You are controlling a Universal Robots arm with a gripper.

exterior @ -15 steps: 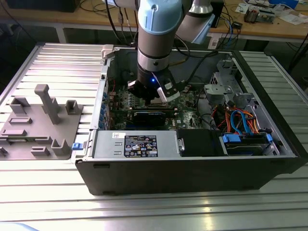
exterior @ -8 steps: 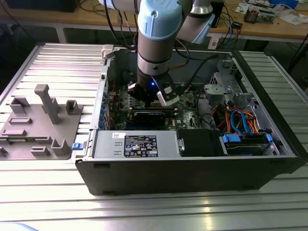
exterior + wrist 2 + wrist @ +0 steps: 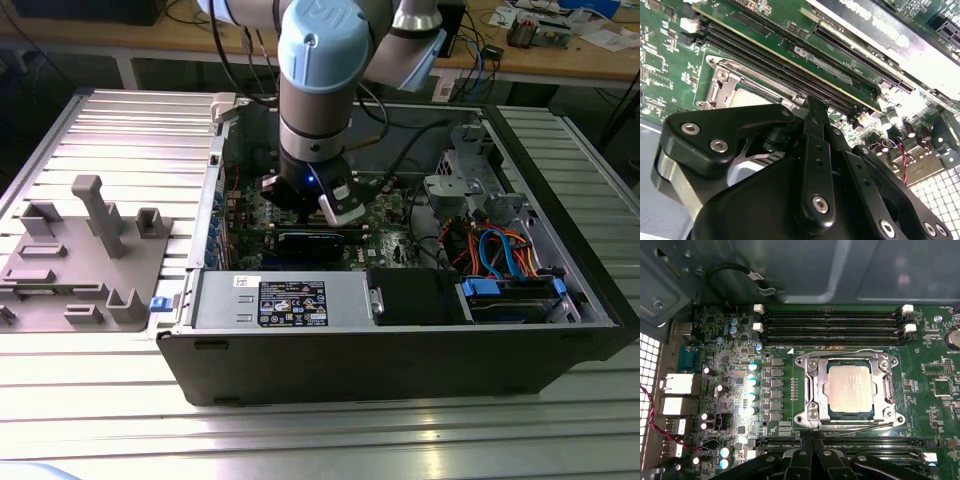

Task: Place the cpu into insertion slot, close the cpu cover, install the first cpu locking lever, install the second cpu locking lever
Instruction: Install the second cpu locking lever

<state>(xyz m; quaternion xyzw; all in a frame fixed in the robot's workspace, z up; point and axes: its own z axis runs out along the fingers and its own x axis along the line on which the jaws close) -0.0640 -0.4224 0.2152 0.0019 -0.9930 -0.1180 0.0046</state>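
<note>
The open computer case [image 3: 400, 340] lies on the ribbed desk [image 3: 120, 120], and the arm reaches down inside it, with the case walls close around and free room only above the motherboard [image 3: 730, 390]. In the first wrist view the cpu cover [image 3: 812, 385] lies flat around the cpu [image 3: 850, 388], which sits in its socket between the memory slots [image 3: 835, 325]. The gripper [image 3: 812, 107] hangs just over the board beside the socket with jaws together, holding nothing.
</note>
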